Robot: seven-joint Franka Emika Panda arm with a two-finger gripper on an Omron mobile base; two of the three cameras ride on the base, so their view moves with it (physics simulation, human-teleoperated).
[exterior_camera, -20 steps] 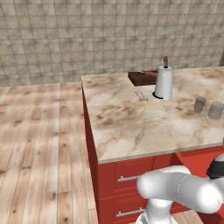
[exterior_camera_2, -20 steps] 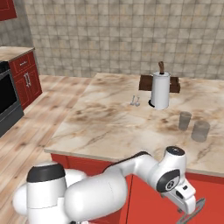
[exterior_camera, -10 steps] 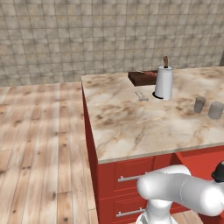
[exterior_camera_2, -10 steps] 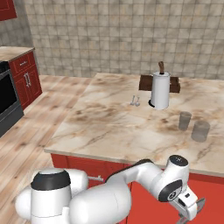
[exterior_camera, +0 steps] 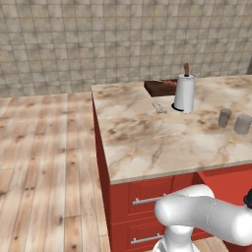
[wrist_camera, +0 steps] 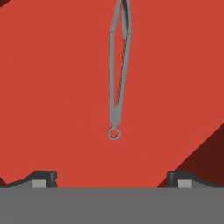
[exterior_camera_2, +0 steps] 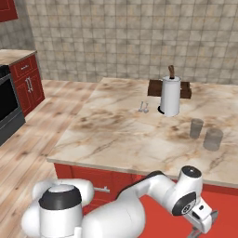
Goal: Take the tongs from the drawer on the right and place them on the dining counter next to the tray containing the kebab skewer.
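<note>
A: Red fills the drawer floor (wrist_camera: 57,87) in the hand view, flat and matte. On it lie the tongs (wrist_camera: 117,74), slim dark-grey metal, two narrow arms joined at a small ring at the near end and running away up the picture.

B: And the arm's pose?

A: It bends low in front of the red cabinet base. In the right base view the white elbow sweeps from the lower left down to the end effector (exterior_camera_2: 203,228) at the bottom right, below the edge of the tabletop (exterior_camera_2: 121,135). Its jaws stand wide apart, one dark tip at each lower corner of the hand view, holding nothing. The tongs lie between them and ahead, untouched.

B: What is up on the tabletop?

A: Beige marble with brown veins. Left to right in the right base view: a small silvery utensil (exterior_camera_2: 143,108), then a white paper towel roll (exterior_camera_2: 170,96) standing upright, with the dark brown wooden tray (exterior_camera_2: 185,89) just behind it, then two greyish cups (exterior_camera_2: 205,134) nearer the front. The kebab skewer is too hidden to make out.
</note>
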